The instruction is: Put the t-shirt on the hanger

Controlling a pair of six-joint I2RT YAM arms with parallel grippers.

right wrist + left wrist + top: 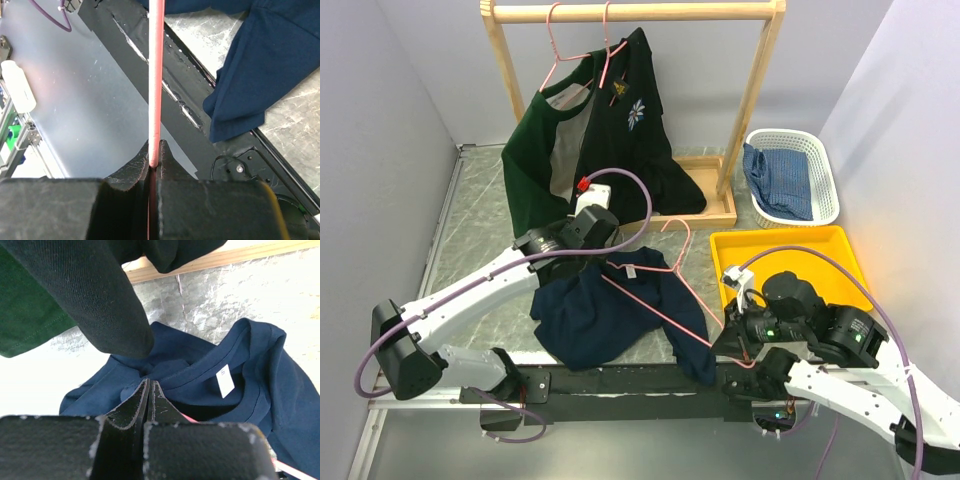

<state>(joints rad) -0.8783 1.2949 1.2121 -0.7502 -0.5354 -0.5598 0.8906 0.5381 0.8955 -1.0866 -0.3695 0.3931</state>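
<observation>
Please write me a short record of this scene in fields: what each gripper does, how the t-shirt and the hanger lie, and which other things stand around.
left gripper: shut on the t-shirt, near its neck
right gripper: shut on the hanger wire
t-shirt: crumpled on the table, one part over the near edge
hanger: slanting across the t-shirt, hook toward the rack
rack: wooden, two dark garments hanging
basket: white, holds checked cloth
tray: yellow, near the basket
</observation>
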